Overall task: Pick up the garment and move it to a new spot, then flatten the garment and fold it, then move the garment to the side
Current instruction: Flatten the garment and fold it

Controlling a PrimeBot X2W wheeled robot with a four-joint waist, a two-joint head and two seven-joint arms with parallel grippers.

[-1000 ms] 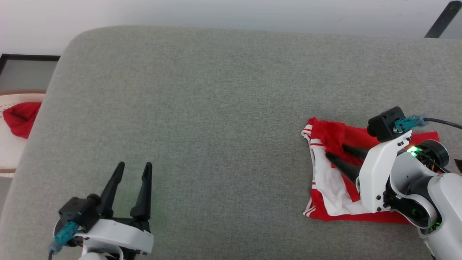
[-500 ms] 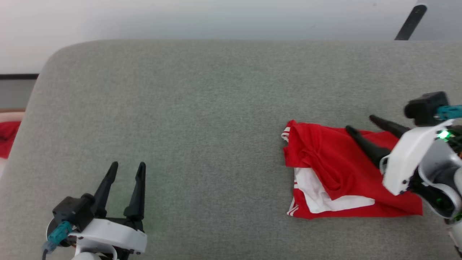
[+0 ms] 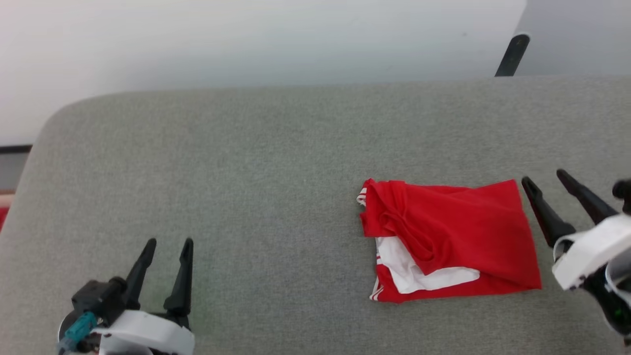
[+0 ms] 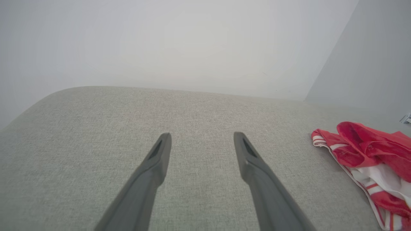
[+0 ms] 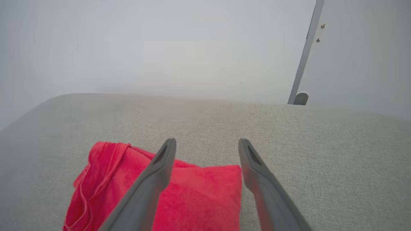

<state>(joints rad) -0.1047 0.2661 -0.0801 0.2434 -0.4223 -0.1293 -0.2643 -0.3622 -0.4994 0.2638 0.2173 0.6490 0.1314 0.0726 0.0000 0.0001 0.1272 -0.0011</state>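
Right tool [image 3: 543, 176] now off folded red garment [image 3: 443, 231], nubby grey cushion [image 3: 246, 172]

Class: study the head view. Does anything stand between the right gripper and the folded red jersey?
Nothing visible does. The open right gripper sits just right of the jersey, with only a strip of grey upholstery between them.

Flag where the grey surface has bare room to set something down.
Widest bare patch: the grey fabric surface between the left gripper and the folded red-and-white garment. Another strip runs behind the garment to the back edge. Crowded at right: the right gripper stands beside the garment.
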